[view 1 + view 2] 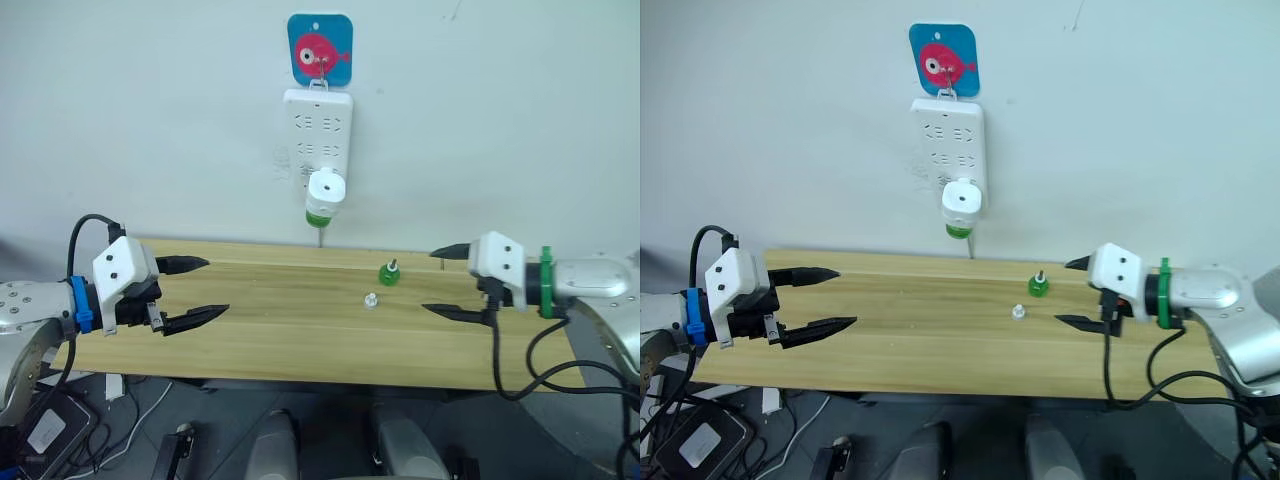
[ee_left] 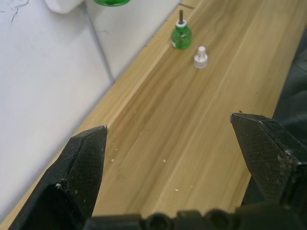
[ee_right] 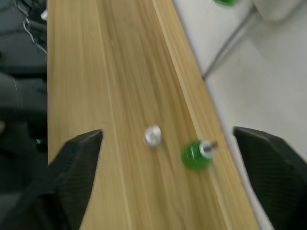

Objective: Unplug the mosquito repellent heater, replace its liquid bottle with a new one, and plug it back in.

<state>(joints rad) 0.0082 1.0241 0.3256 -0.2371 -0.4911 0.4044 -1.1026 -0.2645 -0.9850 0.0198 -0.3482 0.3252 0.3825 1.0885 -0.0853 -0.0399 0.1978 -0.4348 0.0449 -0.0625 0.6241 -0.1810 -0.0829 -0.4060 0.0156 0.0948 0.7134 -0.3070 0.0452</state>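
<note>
green bottle [image 1: 389,272] mid-table, tools [image 1: 196,292] [image 1: 447,282] flanking apart

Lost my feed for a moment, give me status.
Left gripper and right gripper open, empty, over table. Heater plugged into strip, bottle in it. Second bottle uncapped on table, cap beside. Nothing blocking.

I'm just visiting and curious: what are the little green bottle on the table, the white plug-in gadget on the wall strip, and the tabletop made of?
The small green bottle looks like translucent glossy plastic, since light passes through it. The white rounded heater seems smooth, opaque moulded plastic. The table shows pale wood grain in long planks, though it could be solid wood or laminate.
</note>
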